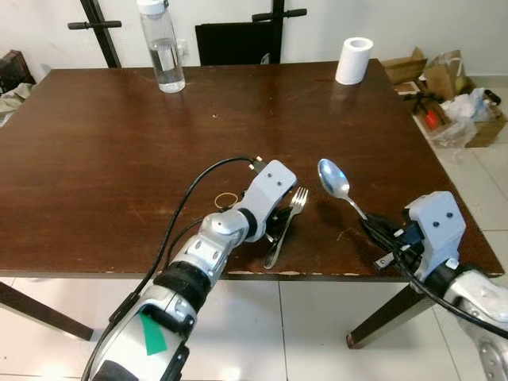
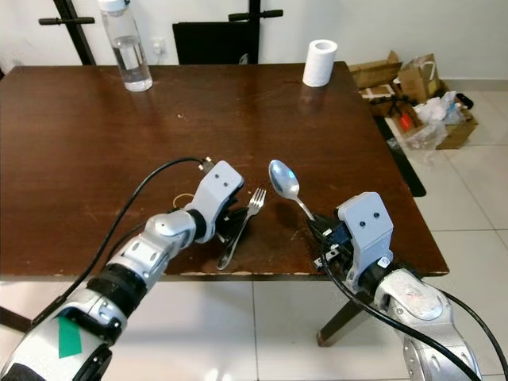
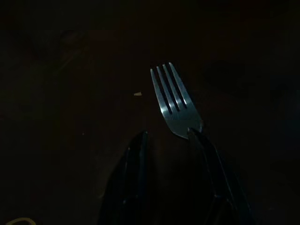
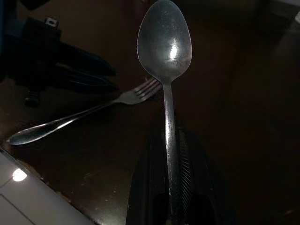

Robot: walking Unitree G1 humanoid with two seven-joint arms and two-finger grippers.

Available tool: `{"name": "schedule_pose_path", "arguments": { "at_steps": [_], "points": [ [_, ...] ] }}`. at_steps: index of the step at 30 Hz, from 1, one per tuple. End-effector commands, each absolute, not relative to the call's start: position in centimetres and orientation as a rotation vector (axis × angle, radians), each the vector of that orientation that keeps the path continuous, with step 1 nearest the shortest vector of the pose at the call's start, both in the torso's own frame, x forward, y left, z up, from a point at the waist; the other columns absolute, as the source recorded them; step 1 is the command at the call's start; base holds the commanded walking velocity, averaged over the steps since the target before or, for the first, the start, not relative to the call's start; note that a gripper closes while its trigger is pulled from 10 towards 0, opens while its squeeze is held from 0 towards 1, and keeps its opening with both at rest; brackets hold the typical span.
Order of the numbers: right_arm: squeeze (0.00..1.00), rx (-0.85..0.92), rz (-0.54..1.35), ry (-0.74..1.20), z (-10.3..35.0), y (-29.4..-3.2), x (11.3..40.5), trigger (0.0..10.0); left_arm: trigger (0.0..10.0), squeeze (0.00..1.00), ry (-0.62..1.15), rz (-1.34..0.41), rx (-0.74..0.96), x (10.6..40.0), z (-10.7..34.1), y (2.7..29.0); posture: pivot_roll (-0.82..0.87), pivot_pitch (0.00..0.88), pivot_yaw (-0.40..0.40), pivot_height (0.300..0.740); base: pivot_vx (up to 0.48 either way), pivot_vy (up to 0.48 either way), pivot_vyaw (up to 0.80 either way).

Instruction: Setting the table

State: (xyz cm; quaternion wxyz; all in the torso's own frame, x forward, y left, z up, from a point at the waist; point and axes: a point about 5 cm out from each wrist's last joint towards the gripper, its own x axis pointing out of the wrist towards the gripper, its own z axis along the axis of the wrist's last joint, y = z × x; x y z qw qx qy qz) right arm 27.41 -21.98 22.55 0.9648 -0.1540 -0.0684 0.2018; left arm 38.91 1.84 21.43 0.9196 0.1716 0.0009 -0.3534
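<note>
A silver fork (image 1: pixel 286 225) lies on the dark wooden table (image 1: pixel 119 143) near its front edge, tines pointing away from me. My left gripper (image 1: pixel 278 223) hovers low over the fork's handle and is open; in the left wrist view the fork head (image 3: pixel 173 98) sits just beyond the fingertips (image 3: pixel 139 140). To the right, my right gripper (image 1: pixel 373 228) is shut on the handle of a silver spoon (image 1: pixel 334 179). The spoon's bowl (image 4: pixel 165 42) is raised over the table and points away from me, a little right of the fork (image 4: pixel 84 117).
A clear water bottle (image 1: pixel 162 48) stands at the table's far edge and a white paper roll (image 1: pixel 354 60) at the far right corner. A yellow rubber band (image 1: pixel 226 201) lies left of the fork. A black chair (image 1: pixel 238 41) is behind the table. Boxes and bags (image 1: pixel 452 103) clutter the floor on the right.
</note>
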Motion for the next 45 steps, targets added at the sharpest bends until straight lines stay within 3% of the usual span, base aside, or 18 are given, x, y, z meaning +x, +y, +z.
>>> {"name": "schedule_pose_path", "arguments": {
  "at_steps": [1,17,18,24,25,36,43,44,45],
  "points": [
    [0.0,-0.289,0.381,-0.139,22.5,-22.5,27.0,10.0,10.0,0.0,0.044,-0.747,0.371,38.8,20.5,1.5,-0.01,0.296,0.184,0.74,0.0,0.0,0.0],
    [0.0,-0.229,0.352,-0.211,23.9,-22.8,26.7,10.0,10.0,0.0,0.04,-0.842,0.377,38.1,21.2,-1.0,0.0,0.28,0.206,0.74,0.0,0.0,0.0],
    [0.0,-0.225,0.35,-0.21,23.8,-22.8,26.7,10.0,10.0,1.0,0.031,-0.833,0.392,38.1,21.4,-1.0,0.0,0.276,0.207,0.74,0.0,0.0,0.0],
    [0.0,-0.219,0.347,-0.211,23.7,-22.8,26.8,10.0,10.0,1.0,0.018,-0.808,0.39,38.0,21.8,-1.1,0.01,0.269,0.208,0.74,0.0,0.0,0.0],
    [0.0,-0.217,0.347,-0.213,23.7,-22.8,26.9,10.0,10.0,0.0,0.024,-0.802,0.373,37.8,22.0,-1.3,0.01,0.262,0.207,0.74,0.0,0.0,0.0],
    [0.0,-0.217,0.351,-0.214,23.7,-22.7,27.1,10.0,10.0,0.0,0.096,-0.853,0.373,36.5,20.3,-2.7,0.01,0.257,0.207,0.74,0.0,0.0,0.0],
    [0.0,-0.21,0.353,-0.215,23.6,-22.5,27.0,10.0,10.0,0.0,0.231,-0.723,0.381,36.4,17.7,-2.1,0.02,0.257,0.214,0.74,0.0,0.0,0.0],
    [0.0,-0.209,0.354,-0.215,23.6,-22.5,27.0,10.0,4.5,0.0,0.244,-0.713,0.376,36.5,17.5,-2.0,0.02,0.259,0.216,0.74,0.0,0.0,0.0],
    [0.0,-0.207,0.353,-0.216,23.6,-22.5,27.0,10.0,4.5,0.0,0.257,-0.691,0.372,36.5,17.3,-1.8,0.02,0.259,0.215,0.74,0.0,0.0,0.0]
  ]
}}
